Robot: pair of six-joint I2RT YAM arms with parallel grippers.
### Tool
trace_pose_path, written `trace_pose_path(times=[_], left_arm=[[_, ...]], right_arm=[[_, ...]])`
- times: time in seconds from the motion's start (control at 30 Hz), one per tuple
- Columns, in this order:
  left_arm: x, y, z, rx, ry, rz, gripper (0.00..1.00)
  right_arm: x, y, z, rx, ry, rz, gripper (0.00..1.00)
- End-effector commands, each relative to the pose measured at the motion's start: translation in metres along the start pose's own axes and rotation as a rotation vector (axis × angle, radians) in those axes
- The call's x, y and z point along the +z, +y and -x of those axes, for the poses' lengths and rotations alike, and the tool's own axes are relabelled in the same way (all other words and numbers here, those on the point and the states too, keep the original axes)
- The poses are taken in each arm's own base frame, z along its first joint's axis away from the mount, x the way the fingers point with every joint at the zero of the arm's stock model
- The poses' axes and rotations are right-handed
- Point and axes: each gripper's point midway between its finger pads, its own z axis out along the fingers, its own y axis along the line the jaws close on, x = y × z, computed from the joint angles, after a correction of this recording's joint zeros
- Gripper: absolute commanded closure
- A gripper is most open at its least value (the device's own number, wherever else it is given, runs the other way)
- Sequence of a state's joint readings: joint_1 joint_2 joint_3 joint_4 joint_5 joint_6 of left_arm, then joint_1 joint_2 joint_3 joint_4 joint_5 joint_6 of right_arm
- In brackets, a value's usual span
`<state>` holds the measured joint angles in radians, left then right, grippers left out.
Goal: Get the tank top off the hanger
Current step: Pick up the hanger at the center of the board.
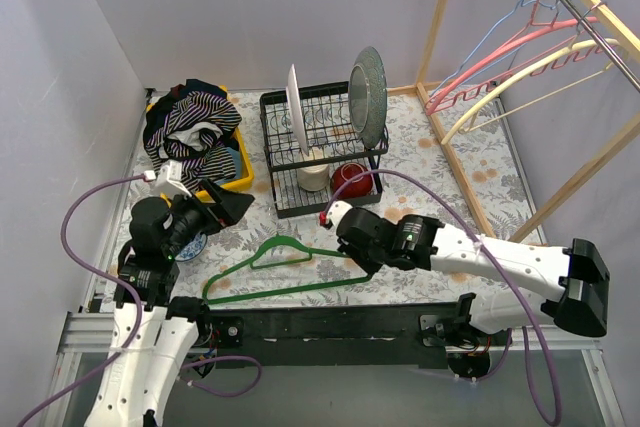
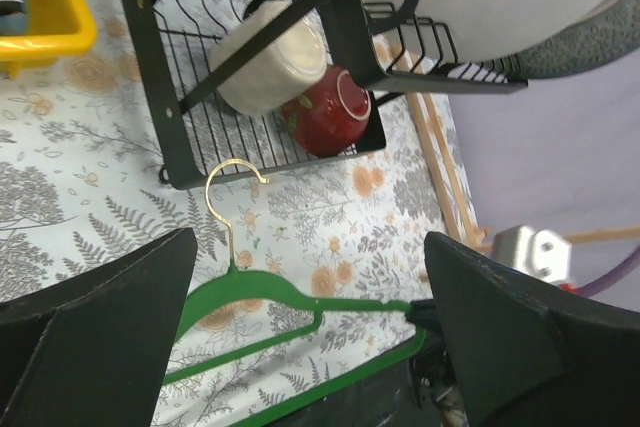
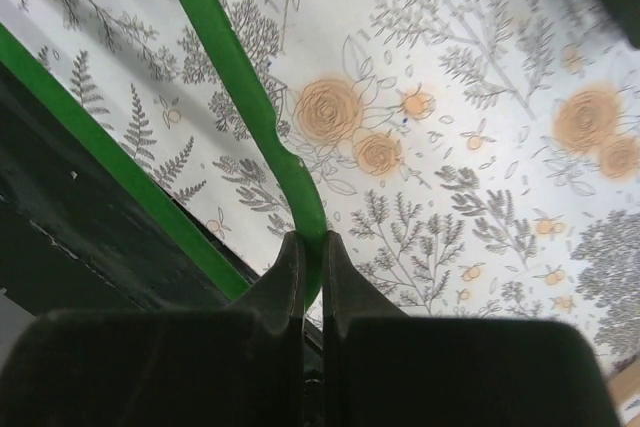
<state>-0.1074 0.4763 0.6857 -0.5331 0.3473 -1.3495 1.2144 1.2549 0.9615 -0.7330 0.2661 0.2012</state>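
A bare green hanger (image 1: 275, 269) lies over the floral table near the front edge. My right gripper (image 1: 366, 265) is shut on its right end; in the right wrist view the fingers (image 3: 313, 257) pinch the green bar (image 3: 255, 107). The striped tank top (image 1: 190, 129) lies heaped in the yellow bin (image 1: 243, 165) at the back left, off the hanger. My left gripper (image 1: 232, 209) is open and empty, raised above the table left of the hanger; in its wrist view the hanger (image 2: 290, 299) lies between the spread fingers (image 2: 95, 332).
A black dish rack (image 1: 320, 152) with plates, a white cup (image 1: 314, 176) and a red bowl (image 1: 349, 179) stands mid-table. A wooden rail with several coloured hangers (image 1: 520, 57) is at the right. A small blue dish (image 1: 190, 245) lies under the left arm.
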Motion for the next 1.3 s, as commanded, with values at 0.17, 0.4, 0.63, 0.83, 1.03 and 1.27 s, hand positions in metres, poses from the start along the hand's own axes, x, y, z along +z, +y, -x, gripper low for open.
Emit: trace_pose_path(times=[0.17, 0.4, 0.63, 0.83, 1.03, 1.27], left_arm=[[0.025, 0.005, -0.048, -0.005, 0.214, -0.139, 0.02], [0.04, 0.008, -0.05, -0.008, 0.212, -0.18, 0.02], [0.053, 0.011, -0.066, -0.069, 0.266, -0.24, 0.07], [0.062, -0.002, -0.056, -0.036, 0.213, -0.29, 0.19], [0.074, 0.004, -0.081, -0.045, 0.307, -0.274, 0.46], [0.083, -0.003, -0.076, -0.009, 0.286, -0.251, 0.41]], right_arm=[[-0.051, -0.02, 0.054, -0.017, -0.224, -0.068, 0.99], [-0.06, -0.024, 0.057, -0.037, -0.278, -0.074, 0.99], [-0.069, -0.024, 0.064, -0.036, -0.327, -0.06, 0.99], [-0.074, -0.021, 0.069, -0.039, -0.354, -0.042, 0.99], [-0.079, -0.022, 0.069, -0.042, -0.361, -0.039, 0.99], [-0.086, -0.022, 0.073, -0.048, -0.38, -0.032, 0.99]])
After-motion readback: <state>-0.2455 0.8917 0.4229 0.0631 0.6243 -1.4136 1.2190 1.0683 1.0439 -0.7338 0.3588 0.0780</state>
